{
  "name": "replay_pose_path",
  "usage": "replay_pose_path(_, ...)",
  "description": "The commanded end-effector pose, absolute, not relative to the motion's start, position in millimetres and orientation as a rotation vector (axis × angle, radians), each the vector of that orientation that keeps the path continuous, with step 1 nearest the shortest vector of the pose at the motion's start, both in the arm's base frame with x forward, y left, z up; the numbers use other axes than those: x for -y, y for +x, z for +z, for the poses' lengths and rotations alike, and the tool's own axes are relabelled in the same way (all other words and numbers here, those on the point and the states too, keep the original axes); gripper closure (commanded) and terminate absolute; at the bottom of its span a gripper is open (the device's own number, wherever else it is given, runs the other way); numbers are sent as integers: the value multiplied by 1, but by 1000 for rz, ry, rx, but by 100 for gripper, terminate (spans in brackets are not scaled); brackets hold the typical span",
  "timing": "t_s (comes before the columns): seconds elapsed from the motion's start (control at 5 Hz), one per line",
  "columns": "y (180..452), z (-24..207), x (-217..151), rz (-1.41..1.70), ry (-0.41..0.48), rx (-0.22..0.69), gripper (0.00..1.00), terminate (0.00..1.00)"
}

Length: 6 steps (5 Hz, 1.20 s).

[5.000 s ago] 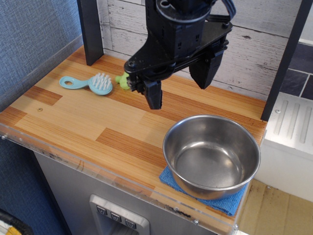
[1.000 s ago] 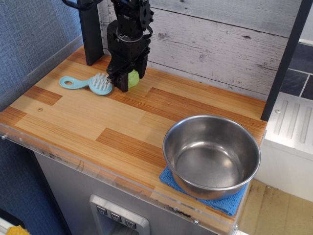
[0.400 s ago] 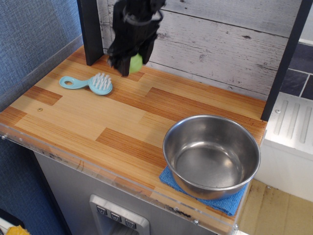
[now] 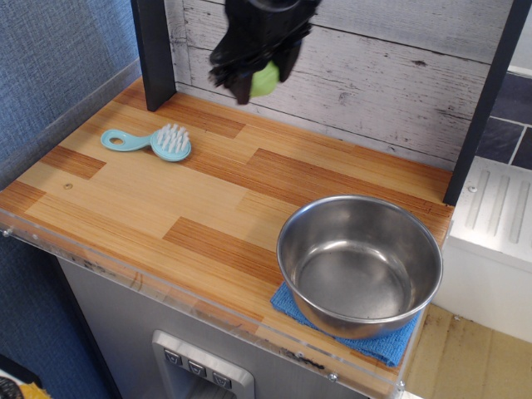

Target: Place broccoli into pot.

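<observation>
The black gripper (image 4: 258, 81) hangs in the air at the top middle of the view, in front of the white plank wall and well above the wooden counter. It is shut on the lime-green broccoli (image 4: 265, 80), which shows between its fingers. The pot (image 4: 359, 264), a large shiny steel bowl, stands empty at the front right of the counter, far below and to the right of the gripper.
A light-blue brush (image 4: 151, 142) with white bristles lies at the back left of the wooden counter (image 4: 150, 199). A blue cloth (image 4: 386, 347) lies under the pot. A black post (image 4: 153, 50) stands at the back left and another (image 4: 486, 100) at the right.
The gripper closed on the broccoli next to the brush, lifted it off the counter, and has carried it up and to the right. The brush and pot have not moved.
</observation>
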<state>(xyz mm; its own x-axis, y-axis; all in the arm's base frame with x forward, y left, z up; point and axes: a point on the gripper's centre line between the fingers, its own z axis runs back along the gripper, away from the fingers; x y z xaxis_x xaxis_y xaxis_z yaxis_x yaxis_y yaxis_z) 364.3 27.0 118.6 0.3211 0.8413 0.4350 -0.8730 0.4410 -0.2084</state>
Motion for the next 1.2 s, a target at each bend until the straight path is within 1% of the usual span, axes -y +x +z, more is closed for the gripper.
replay_pose_path(0.0, 326, 157, 35, 987, -35, 602, 100, 0)
replay_pose_path(0.2, 307, 156, 63, 917, -59, 593, 100, 0)
replay_pose_path(0.4, 290, 149, 89, 852, -69, 572, 100, 0)
replay_pose_path(0.6, 279, 135, 101, 803, -67, 548, 100, 0)
replay_pose_path(1.0, 274, 102, 108, 787, -40, 483, 100, 0)
